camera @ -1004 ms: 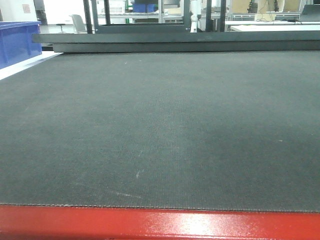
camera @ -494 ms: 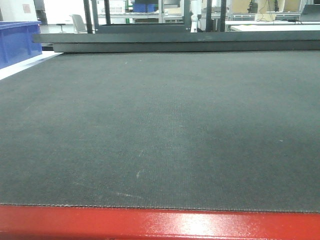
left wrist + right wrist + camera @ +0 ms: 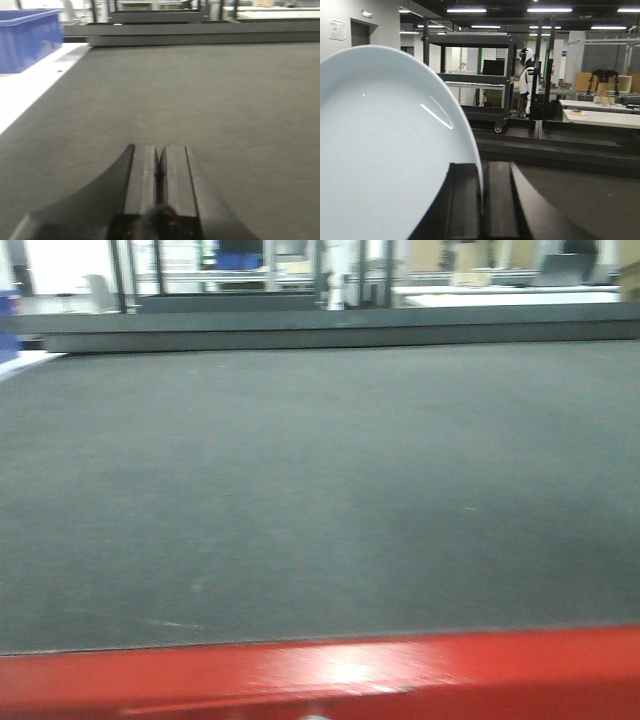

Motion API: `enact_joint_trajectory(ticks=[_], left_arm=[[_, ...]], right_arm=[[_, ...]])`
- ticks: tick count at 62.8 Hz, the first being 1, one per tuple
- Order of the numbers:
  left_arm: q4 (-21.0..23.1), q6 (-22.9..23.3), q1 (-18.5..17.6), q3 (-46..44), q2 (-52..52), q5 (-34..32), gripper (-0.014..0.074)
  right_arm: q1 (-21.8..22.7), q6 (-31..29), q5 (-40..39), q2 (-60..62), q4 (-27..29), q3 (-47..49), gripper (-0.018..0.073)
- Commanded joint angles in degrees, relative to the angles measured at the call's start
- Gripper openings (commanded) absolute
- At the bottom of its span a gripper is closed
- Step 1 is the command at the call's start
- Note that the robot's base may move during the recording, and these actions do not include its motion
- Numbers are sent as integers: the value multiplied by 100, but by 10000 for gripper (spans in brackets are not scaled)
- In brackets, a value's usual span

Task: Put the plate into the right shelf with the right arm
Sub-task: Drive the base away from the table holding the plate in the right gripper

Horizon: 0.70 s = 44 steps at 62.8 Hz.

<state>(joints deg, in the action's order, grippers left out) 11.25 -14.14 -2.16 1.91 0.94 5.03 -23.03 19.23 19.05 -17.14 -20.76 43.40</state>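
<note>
The white plate fills the left half of the right wrist view, held on edge and lifted off the table. My right gripper is shut on the plate's rim, one dark finger on each side of it. My left gripper is shut and empty, low over the dark grey mat. Neither gripper nor the plate shows in the front view. The stainless right shelf is out of view.
The front view shows the grey mat with a red front edge. A blue bin stands on a white surface at the far left. A dark wheeled rack and tables stand beyond the mat.
The front view has swung to the right and is now blurred. The blue bin has slid almost out at the left edge, and the red edge now tilts.
</note>
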Motion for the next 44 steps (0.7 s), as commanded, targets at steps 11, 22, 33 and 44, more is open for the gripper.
enact_joint_trajectory(ticks=[11, 22, 33, 44], left_arm=[[22, 14, -20, 36, 62, -469, -47], [22, 14, -20, 36, 62, -469, -47], [22, 14, -20, 36, 62, -469, -47], [22, 14, -20, 36, 62, -469, -47]], right_arm=[[17, -20, -553, -63, -123, 171, 55], [17, -20, -553, -63, -123, 171, 55], [17, -20, -553, -63, -123, 171, 55], [17, -20, -553, -63, -123, 171, 55]])
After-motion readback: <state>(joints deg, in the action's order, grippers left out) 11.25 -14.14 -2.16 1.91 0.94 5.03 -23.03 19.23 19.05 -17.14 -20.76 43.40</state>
